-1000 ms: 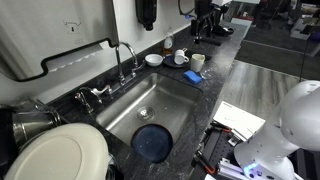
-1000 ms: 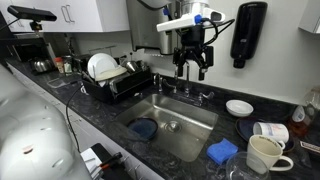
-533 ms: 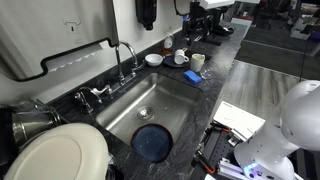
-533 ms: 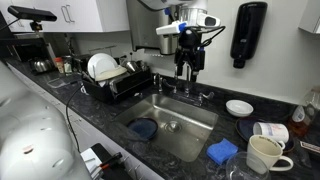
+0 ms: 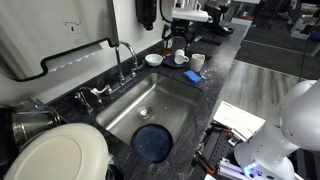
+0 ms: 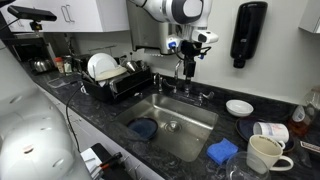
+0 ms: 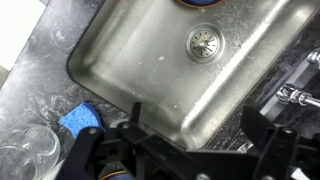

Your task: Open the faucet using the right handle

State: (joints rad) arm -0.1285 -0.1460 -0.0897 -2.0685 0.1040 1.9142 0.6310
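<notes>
The faucet point(image 5: 121, 60) is a tall chrome gooseneck behind the steel sink point(image 5: 185, 100); it also shows in an exterior view point(image 6: 180, 78). Its right handle point(image 6: 205, 95) is a small chrome lever at the base, seen again in an exterior view point(image 5: 136, 72) and at the right edge of the wrist view point(image 7: 296, 95). My gripper point(image 6: 187, 62) hangs in the air to the right of the faucet, apart from it, and shows near the top of an exterior view point(image 5: 178, 40). In the wrist view its jaws point(image 7: 195, 125) are wide open and empty, over the sink's rim.
A dish rack point(image 6: 110, 78) with plates stands beside the sink. A blue plate point(image 5: 152, 142) lies in the basin near the drain point(image 7: 203, 40). A blue sponge point(image 6: 222, 150), mugs point(image 6: 262, 152), a bowl point(image 6: 239, 107) and a wall soap dispenser point(image 6: 247, 32) are on the other side.
My gripper has moved sideways towards the faucet and turned about its wrist, so it looks narrower. Nothing else has moved.
</notes>
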